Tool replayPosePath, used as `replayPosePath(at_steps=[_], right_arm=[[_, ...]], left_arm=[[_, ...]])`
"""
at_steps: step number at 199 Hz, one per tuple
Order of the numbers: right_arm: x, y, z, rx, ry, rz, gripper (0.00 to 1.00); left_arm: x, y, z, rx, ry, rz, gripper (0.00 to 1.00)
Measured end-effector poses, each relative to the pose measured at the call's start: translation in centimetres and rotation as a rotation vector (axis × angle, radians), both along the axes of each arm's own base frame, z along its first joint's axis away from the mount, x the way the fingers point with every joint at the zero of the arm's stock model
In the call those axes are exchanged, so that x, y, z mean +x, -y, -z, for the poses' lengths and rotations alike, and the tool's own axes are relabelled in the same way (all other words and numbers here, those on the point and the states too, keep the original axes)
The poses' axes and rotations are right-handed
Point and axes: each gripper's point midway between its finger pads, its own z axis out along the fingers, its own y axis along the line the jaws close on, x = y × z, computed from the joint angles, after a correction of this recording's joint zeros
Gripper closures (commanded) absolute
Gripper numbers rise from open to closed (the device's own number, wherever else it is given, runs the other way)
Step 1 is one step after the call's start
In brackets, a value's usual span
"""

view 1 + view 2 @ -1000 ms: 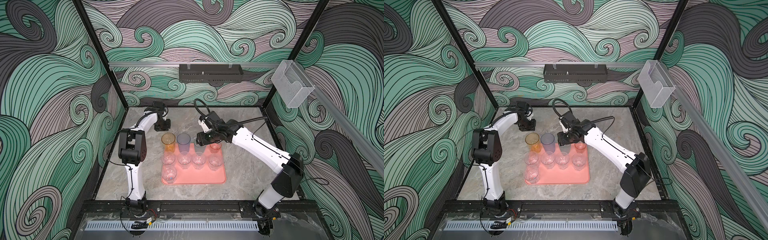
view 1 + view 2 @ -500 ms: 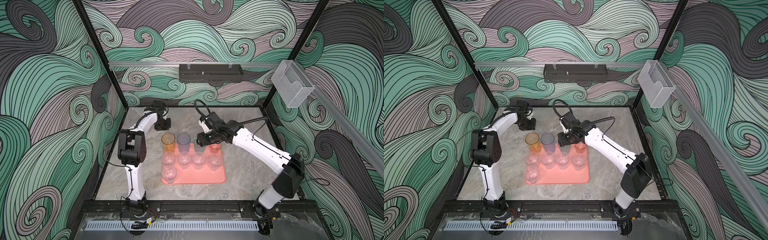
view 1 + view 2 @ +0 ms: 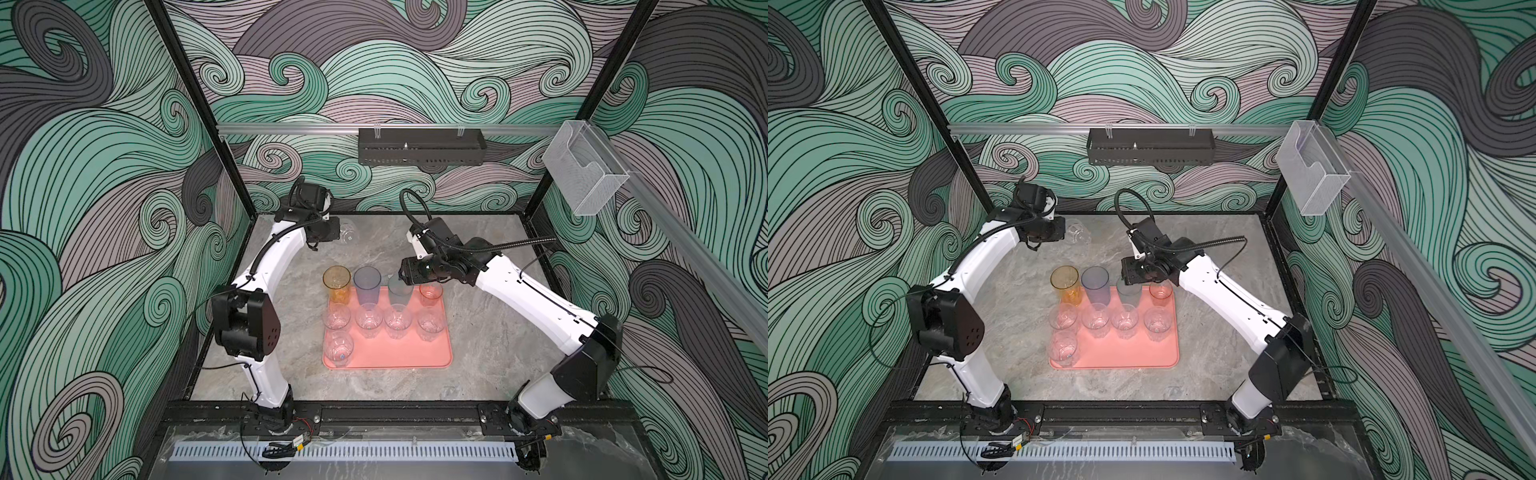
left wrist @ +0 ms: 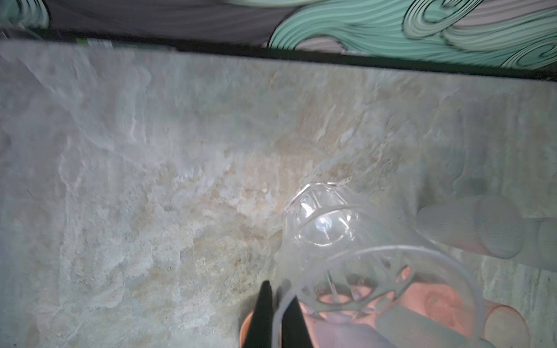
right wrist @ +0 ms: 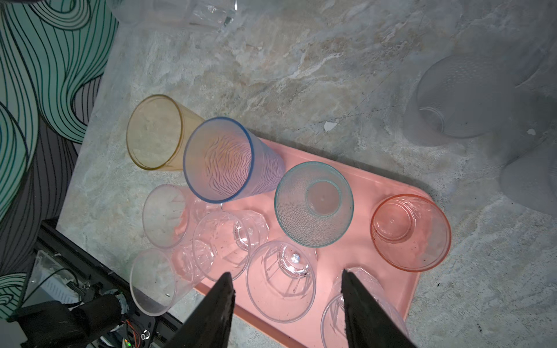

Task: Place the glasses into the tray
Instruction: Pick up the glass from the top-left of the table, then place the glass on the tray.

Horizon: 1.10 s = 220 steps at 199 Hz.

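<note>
At rear left, left fingers (image 4: 261, 316) pinch clear glass (image 4: 325, 223) rim; right arm (image 3: 519, 299) extends over tray (image 3: 415, 353), right fingers (image 5: 211, 316) parted, empty.

A black perforated basket (image 3: 422, 146) hangs on a silver rail (image 3: 291, 129) across the back wall, and a whitish wire-mesh basket (image 3: 584, 168) hangs at about the same height, at the right back corner. All the walls carry a wallpaper (image 3: 104, 166) of large swirling waves in green, pale mauve and dark grey, drawn with thin black lines. The tabletop (image 3: 482, 345) is a grey surface like marble, closed at the front by a black bar (image 3: 395, 411), and just before this bar lies a white slotted strip (image 3: 374, 451).
</note>
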Motion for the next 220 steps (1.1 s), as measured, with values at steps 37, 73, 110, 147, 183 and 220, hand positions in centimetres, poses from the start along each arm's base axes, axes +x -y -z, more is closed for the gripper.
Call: replayPosePath(at_steps=[37,73,110,147,183,220], right_arm=[[0.1,0.8,-4.0,0.075,0.068,0.053,0.37],[0.0,1.6,-7.2,0.132,0.133,0.098,0.35],[0.2,2.1,-8.4,0.158,0.166,0.136,0.33],[0.8,1.7,-7.7,0.148,0.158,0.143,0.34],[1.5,1.3,-7.3,0.138,0.158,0.148,0.37],[2.0,1.5,-7.6,0.129,0.185,0.162,0.46]], left_arm=[[-1.9,3.4,-5.3,0.02,0.15,0.074,1.0],[-3.4,6.7,-6.2,0.046,0.179,0.136,1.0],[-4.9,9.2,-6.4,0.068,0.186,0.181,1.0],[-6.9,11.6,-6.6,0.091,0.193,0.228,1.0],[-8.6,13.9,-6.3,0.095,0.184,0.281,1.0],[-9.7,15.4,-6.3,0.089,0.183,0.315,1.0]])
